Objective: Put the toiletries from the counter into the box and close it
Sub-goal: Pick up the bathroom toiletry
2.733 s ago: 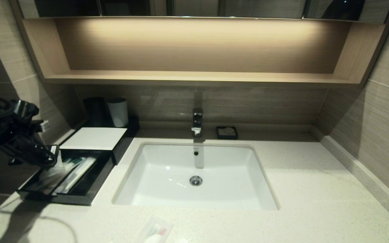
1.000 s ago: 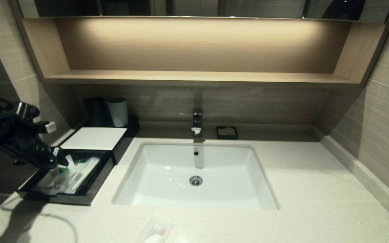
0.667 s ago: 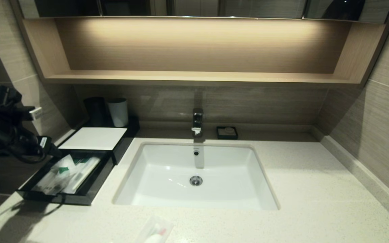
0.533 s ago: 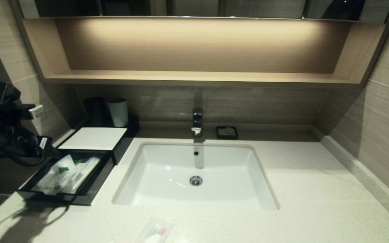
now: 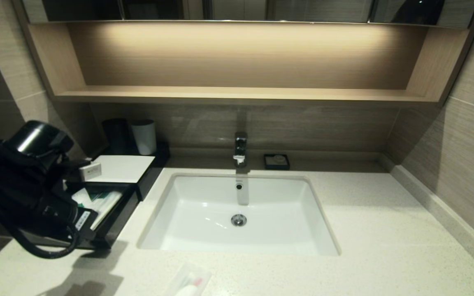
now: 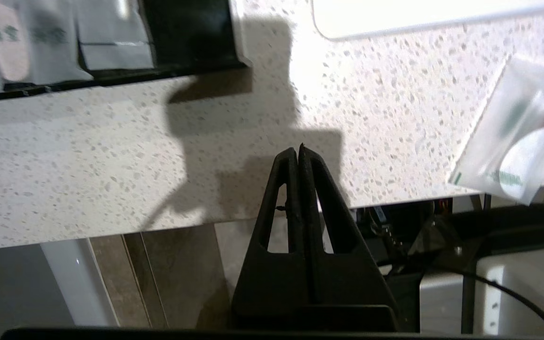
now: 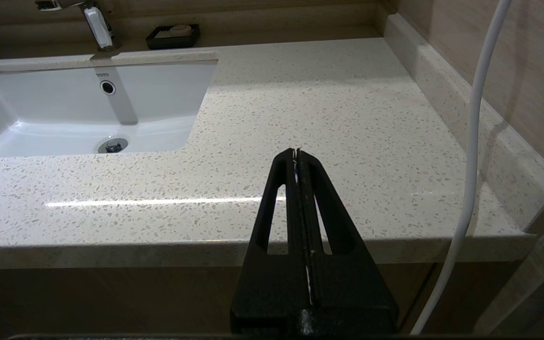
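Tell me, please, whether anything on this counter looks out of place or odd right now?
One clear packet lies alone at the counter's front edge, away from the box, whose drawer stands open with the other toiletries inside. The left gripper, shut and empty, hovers over bare counter between them.

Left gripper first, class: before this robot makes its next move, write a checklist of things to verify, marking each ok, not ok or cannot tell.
1. Left gripper free of load: ok, fingers pressed together with nothing between them, above the counter edge.
2. Drawer of the box open to receive items: ok, pulled out.
3. All toiletries in the drawer: not ok, the packet with the pink-red mark lies on the counter in front of the sink.
4. Fingers ready to take that packet: not ok, they must open first.
5. Right gripper out of the way: ok, shut and parked at the counter's right front edge.
6. Room left in the drawer: cannot tell, the arm hides much of it.
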Robot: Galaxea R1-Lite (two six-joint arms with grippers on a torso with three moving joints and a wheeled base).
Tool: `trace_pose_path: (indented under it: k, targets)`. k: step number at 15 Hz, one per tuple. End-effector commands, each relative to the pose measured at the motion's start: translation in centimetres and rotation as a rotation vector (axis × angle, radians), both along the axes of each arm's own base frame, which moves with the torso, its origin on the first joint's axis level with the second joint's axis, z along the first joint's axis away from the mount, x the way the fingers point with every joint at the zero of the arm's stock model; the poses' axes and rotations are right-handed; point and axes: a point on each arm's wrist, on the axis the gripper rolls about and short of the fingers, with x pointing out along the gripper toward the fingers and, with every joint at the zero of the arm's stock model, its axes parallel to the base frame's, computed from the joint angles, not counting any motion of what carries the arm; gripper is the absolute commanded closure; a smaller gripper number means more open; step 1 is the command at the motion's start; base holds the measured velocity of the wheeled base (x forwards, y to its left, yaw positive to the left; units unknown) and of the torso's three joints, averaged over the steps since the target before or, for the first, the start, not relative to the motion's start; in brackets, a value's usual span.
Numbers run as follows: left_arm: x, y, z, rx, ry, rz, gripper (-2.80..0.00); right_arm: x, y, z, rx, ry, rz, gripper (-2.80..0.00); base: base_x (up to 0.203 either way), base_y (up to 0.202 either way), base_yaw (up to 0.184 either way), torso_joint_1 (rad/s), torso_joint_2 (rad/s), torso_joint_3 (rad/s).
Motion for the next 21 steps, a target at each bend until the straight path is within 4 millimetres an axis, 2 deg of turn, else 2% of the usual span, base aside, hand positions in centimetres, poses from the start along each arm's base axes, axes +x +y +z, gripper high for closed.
trace_pose_path:
  k: [1, 6, 9, 11, 13, 16, 21]
  targets:
    - [0.7, -1.9, -1.2, 0.005, 0.088, -0.067, 0.0, 0.0, 0.0, 0.0, -0.001, 0.001, 0.0, 0.0, 0.0, 0.0, 0.0, 0.0, 0.0, 0.0]
    - [0.9, -8.7, -3.0, -0.019, 0.126, -0.17, 0.0, 0.0, 0.0, 0.0, 0.001, 0.001, 0.0, 0.0, 0.0, 0.0, 0.0, 0.0, 0.0, 0.0]
    - [0.3, -12.0, -2.9, -0.032, 0.122, -0.227, 0.0, 0.0, 0.0, 0.0, 0.001, -0.001, 0.0, 0.0, 0.0, 0.0, 0.0, 0.0, 0.0, 0.0]
    - [0.7, -12.7, -2.8, -0.033, 0.126, -0.233, 0.0, 0.0, 0.0, 0.0, 0.001, 0.001, 0.0, 0.0, 0.0, 0.0, 0.0, 0.0, 0.0, 0.0]
    - [0.0, -14.2, -2.7, -0.019, 0.159, -0.279, 0.0, 0.0, 0.0, 0.0, 0.001, 0.0, 0.0, 0.0, 0.0, 0.0, 0.0, 0.0, 0.0, 0.0]
    - [-1.2, -16.4, -4.4, 0.015, 0.273, -0.252, 0.0, 0.0, 0.0, 0.0, 0.001, 0.001, 0.0, 0.0, 0.0, 0.0, 0.0, 0.0, 0.0, 0.0]
    - [-0.2, -17.5, -7.0, 0.011, 0.289, -0.209, 0.0, 0.0, 0.0, 0.0, 0.001, 0.001, 0.0, 0.0, 0.0, 0.0, 0.0, 0.0, 0.0, 0.0]
